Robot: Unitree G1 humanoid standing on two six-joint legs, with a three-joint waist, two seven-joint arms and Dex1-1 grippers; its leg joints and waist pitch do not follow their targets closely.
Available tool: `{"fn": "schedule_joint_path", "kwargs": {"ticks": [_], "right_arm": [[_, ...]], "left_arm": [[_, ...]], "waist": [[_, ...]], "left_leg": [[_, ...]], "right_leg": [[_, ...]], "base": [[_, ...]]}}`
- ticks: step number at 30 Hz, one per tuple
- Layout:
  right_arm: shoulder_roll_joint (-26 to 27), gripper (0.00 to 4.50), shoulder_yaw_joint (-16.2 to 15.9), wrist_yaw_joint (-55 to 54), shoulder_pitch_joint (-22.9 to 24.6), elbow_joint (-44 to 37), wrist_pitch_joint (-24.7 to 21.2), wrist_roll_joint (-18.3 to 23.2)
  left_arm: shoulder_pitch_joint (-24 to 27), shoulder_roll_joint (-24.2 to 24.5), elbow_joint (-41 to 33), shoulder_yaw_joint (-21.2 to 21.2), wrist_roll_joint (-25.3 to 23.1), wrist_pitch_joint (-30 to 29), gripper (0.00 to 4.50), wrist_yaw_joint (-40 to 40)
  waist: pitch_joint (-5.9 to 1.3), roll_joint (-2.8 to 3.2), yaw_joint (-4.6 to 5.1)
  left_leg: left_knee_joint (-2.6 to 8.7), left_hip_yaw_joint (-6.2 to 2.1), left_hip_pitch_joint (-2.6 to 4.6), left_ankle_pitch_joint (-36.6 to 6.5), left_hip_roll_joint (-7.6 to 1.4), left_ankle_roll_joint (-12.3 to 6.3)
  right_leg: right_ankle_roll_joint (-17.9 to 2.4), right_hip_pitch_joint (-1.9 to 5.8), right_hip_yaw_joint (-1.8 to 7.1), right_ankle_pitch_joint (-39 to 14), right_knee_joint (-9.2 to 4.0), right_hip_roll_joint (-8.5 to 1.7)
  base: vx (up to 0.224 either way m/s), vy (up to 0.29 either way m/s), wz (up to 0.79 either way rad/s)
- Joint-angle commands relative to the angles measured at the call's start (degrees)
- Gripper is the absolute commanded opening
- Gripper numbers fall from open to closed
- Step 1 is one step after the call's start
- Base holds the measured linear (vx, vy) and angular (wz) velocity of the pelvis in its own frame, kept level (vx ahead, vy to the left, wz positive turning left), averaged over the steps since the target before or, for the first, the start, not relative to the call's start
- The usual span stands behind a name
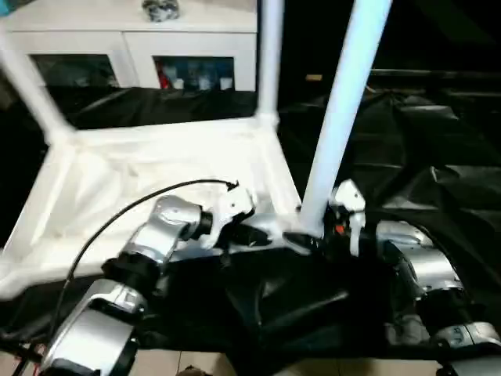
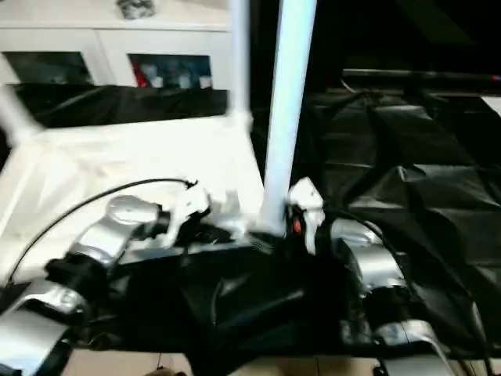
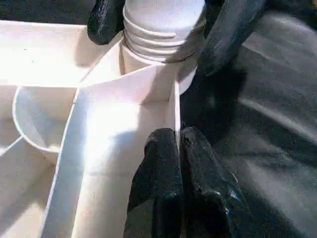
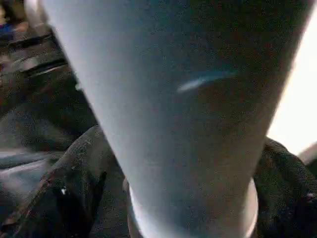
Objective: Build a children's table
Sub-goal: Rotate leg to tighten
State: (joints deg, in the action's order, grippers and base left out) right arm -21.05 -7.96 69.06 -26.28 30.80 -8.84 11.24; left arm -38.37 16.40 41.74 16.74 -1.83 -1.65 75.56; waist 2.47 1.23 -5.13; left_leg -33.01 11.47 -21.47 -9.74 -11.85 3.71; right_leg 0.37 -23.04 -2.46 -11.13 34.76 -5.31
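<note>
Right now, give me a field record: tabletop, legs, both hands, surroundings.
tabletop: white top lying underside up on black sheeting
legs: three standing in corner sockets; near-right leg thread still showing at its socket
left hand: shut, fingers pinching the top's edge rib beside that socket
right hand: fingers either side of the leg's base, grip cannot be told
background: white cabinet behind

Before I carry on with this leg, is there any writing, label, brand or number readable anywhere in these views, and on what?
None can be read.
Table top: plain white, no marking.
Legs: plain white, no marking.
Cabinet: coloured things behind its glass doors, too blurred to tell any text.
Black sheet: no print.
</note>
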Motion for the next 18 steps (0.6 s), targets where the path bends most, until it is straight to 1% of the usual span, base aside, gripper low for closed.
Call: {"fn": "schedule_joint_path", "kwargs": {"ticks": [1,2,4,5,6,8,9,10,12,15,17,18], "right_arm": [[-0.2,3.67,-1.8,2.9,1.0,-1.5,-1.7,0.5],[-0.6,3.6,-2.1,3.8,1.1,-1.8,-2.1,0.8],[-1.3,3.55,-2.9,5.4,1.3,-2.5,-3.0,1.2],[-1.5,3.41,-3.1,5.7,1.3,-2.7,-3.0,1.2],[-1.7,3.17,-3.2,6.2,1.4,-2.9,-3.1,1.2],[-1.9,3.15,-3.5,7.0,1.5,-3.0,-3.3,1.0],[-1.9,3.07,-3.6,7.2,1.6,-3.0,-3.4,0.9],[-1.8,3.07,-3.6,7.1,1.7,-3.1,-3.5,0.9],[-1.6,2.8,-3.5,6.8,1.9,-3.4,-3.9,1.1],[-1.2,2.81,-3.2,5.9,2.1,-3.6,-4.3,1.3],[0.5,2.74,-1.8,2.1,2.5,-3.3,-4.7,1.6],[1.0,2.74,-1.3,0.7,2.6,-3.1,-4.7,1.5]], "left_arm": [[-0.4,-0.3,-1.6,1.0,1.4,1.3,0.0,2.8],[-0.5,0.2,-1.4,1.1,1.5,1.5,0.0,3.5],[-0.5,1.0,-1.4,1.2,2.0,1.2,0.0,5.1],[-0.6,1.1,-1.4,1.2,2.1,1.3,0.0,5.3],[-0.6,1.3,-1.3,1.2,2.2,1.3,0.0,5.6],[-0.8,1.4,-1.0,1.2,2.0,1.5,0.0,5.8],[-0.9,1.3,-0.8,1.0,1.8,1.9,0.0,5.8],[-0.9,1.3,-0.6,0.9,1.7,2.0,0.0,5.7],[-1.0,1.0,-0.4,0.8,1.5,2.1,0.0,5.2],[-1.1,0.5,0.0,0.7,1.3,2.1,0.0,3.9],[-1.5,-0.8,0.7,0.0,0.9,1.2,0.0,-0.1],[-1.7,-1.3,0.9,-0.2,0.9,1.0,0.0,-1.3]], "waist": [[-3.15,-0.32,0.0],[-3.24,-0.42,-0.02],[-3.3,-0.41,-0.16],[-3.36,-0.49,-0.21],[-3.39,-0.49,-0.25],[-3.46,-0.48,-0.38],[-3.48,-0.49,-0.49],[-3.49,-0.49,-0.49],[-3.44,-0.54,-0.61],[-3.42,-0.57,-0.7],[-3.35,-0.49,-0.73],[-3.35,-0.56,-0.72]], "left_leg": [[3.86,-0.52,1.14,-15.8,-1.61,-2.49],[3.81,-0.49,1.11,-15.2,-1.63,-2.36],[3.73,-0.48,1.09,-14.4,-1.55,-2.42],[3.69,-0.47,1.02,-13.8,-1.58,-2.61],[3.63,-0.48,0.99,-13.5,-1.56,-2.68],[3.51,-0.44,0.94,-12.3,-1.52,-3.01],[3.45,-0.42,0.92,-12.0,-1.5,-3.19],[3.44,-0.42,0.91,-11.9,-1.5,-3.23],[3.44,-0.41,0.93,-12.2,-1.48,-3.17],[3.47,-0.45,0.94,-12.4,-1.49,-2.86],[3.51,-0.44,1.02,-12.8,-1.51,-2.63],[3.57,-0.48,1.04,-13.4,-1.51,-2.29]], "right_leg": [[-14.4,2.43,1.64,-10.8,-4.38,-2.4],[-14.6,2.41,1.67,-9.7,-4.22,-2.43],[-14.8,2.44,1.62,-8.5,-4.03,-2.37],[-15.1,2.52,1.6,-7.5,-3.91,-2.44],[-15.2,2.54,1.59,-7.0,-3.83,-2.43],[-15.4,2.59,1.58,-5.5,-3.7,-2.44],[-15.5,2.61,1.59,-5.0,-3.66,-2.46],[-15.6,2.62,1.57,-4.9,-3.64,-2.47],[-15.4,2.62,1.57,-5.8,-3.74,-2.51],[-15.1,2.63,1.58,-7.0,-3.82,-2.54],[-14.9,2.48,1.59,-7.5,-3.92,-2.51],[-14.6,2.48,1.6,-8.6,-3.99,-2.55]], "base": [[0.0,0.0,0.0],[0.0,0.0,0.0],[0.0,0.0,0.0],[0.0,0.0,0.0],[0.0,0.0,0.0],[0.0,0.0,0.0],[0.0,0.0,0.0],[0.0,0.0,0.0],[0.0,0.0,0.0],[0.0,0.0,0.0],[0.0,0.0,0.0],[0.0,0.0,0.0]]}}
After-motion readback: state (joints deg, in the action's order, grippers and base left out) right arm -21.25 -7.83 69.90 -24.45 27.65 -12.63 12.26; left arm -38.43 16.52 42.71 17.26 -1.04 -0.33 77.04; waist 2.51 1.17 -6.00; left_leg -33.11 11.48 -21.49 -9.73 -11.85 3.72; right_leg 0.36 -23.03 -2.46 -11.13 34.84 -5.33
